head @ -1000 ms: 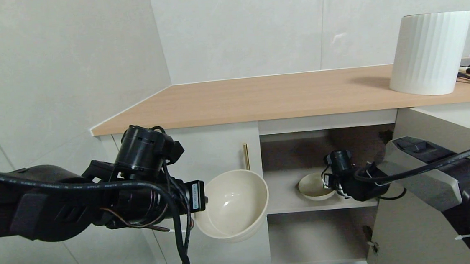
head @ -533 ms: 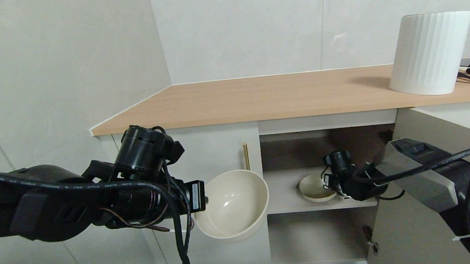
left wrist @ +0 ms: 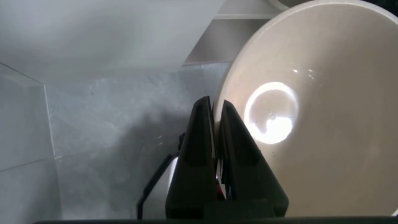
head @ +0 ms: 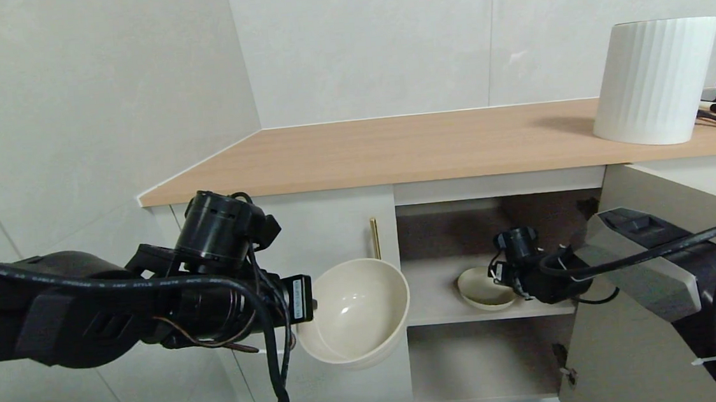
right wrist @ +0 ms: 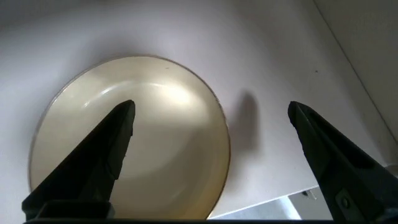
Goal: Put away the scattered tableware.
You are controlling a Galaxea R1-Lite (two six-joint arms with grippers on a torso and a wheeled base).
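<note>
Bowl (head: pixel 354 310) clamped in outstretched left jaws; right jaws apart near shelved plate (head: pixel 483 288).

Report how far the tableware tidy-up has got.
Done: the small plate lies on the cabinet shelf, the right gripper open near it. In hand: the left gripper holds the bowl by its rim, outside the cabinet. Left: shelving that bowl.

no readable text, label or number anywhere.
</note>
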